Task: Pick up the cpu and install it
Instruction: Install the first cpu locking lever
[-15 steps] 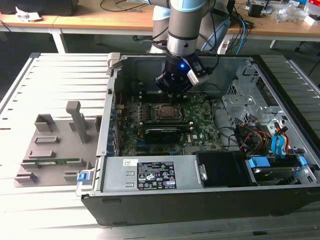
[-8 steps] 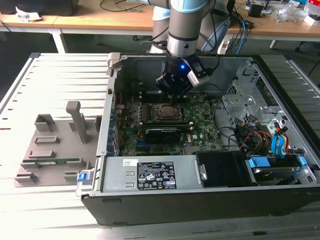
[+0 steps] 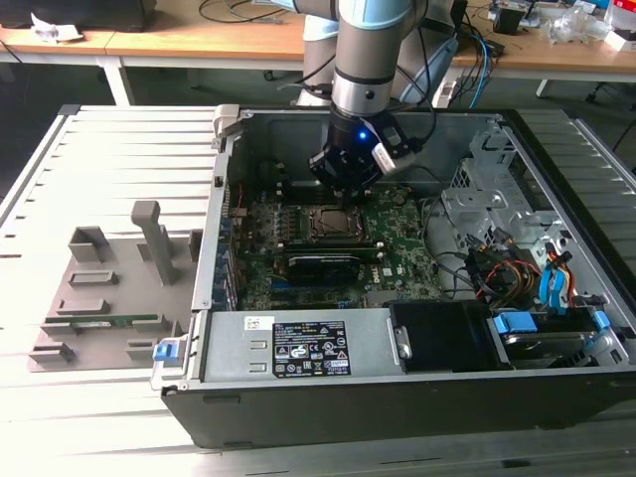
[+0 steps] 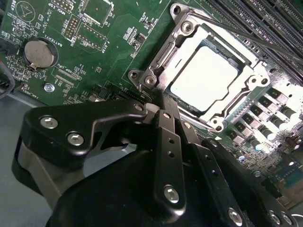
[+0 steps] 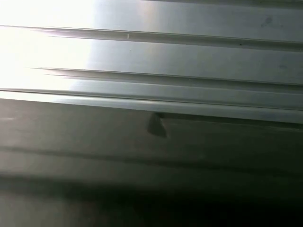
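The cpu point(image 4: 203, 78), a small square chip with a pale silver top, lies flat inside the dark metal-framed socket point(image 4: 156, 64) on the green motherboard point(image 4: 109, 56). In the exterior view the cpu point(image 3: 329, 225) sits mid-board in the open computer case point(image 3: 417, 397). My gripper point(image 4: 161, 98) hangs just beside the socket's corner, its black fingers point(image 4: 168, 142) pressed together with nothing between them. Seen from the exterior view, the gripper point(image 3: 348, 196) points down over the far edge of the socket.
A coin battery point(image 4: 39, 52) sits on the board away from the socket. A power supply point(image 3: 298, 343) lines the case's near wall, with a drive cage and cables point(image 3: 517, 258) at the exterior view's right. A grey fixture point(image 3: 99, 298) lies outside at the left. Ridged metal point(image 5: 151, 56) shows in the first wrist view.
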You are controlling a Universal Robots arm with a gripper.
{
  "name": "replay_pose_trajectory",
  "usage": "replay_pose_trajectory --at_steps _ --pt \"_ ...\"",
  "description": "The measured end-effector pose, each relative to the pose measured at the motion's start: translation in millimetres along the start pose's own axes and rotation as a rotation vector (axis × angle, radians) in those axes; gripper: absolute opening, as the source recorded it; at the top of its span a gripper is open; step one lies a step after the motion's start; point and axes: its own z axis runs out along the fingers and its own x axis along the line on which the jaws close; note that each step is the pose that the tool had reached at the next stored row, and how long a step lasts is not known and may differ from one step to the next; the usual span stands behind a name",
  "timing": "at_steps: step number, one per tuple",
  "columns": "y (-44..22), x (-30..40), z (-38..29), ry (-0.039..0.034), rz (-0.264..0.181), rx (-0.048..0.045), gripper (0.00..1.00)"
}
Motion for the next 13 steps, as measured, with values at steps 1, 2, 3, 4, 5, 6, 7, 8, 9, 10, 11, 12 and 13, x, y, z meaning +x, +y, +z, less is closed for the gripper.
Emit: replay_pose_trajectory --at_steps 1,2,3,4,5,6,7,8,9,10,11,12,13 --pt "0.0 -0.1 0.1 0.0001 0.000 0.0001 0.11" --pt "0.1 -0.2 0.1 0.0001 0.000 0.0002 0.11" --pt "0.3 -0.4 0.2 0.0000 0.000 0.0002 0.11" --pt "0.4 -0.6 0.3 -0.0001 0.000 -0.0001 0.11" --pt "0.5 -1.1 0.4 -0.0002 0.000 -0.0011 0.11" --pt "0.5 -1.7 0.4 -0.0003 0.000 -0.0044 0.11" --pt "0.4 -2.4 0.6 -0.0007 0.000 -0.0094 0.11" --pt "0.4 -2.9 0.8 -0.0007 0.000 -0.0123 0.11" --pt "0.3 -4.3 1.2 -0.0015 -0.001 -0.0292 0.11" --pt "0.3 -4.4 1.3 -0.0024 -0.001 -0.0441 0.11" --pt "0.3 -4.4 1.3 -0.0026 -0.001 -0.0464 0.11" --pt "0.2 -4.4 0.7 -0.0028 -0.001 -0.0469 0.11" --pt "0.2 -4.4 -1.1 -0.0028 -0.001 -0.0469 0.11"
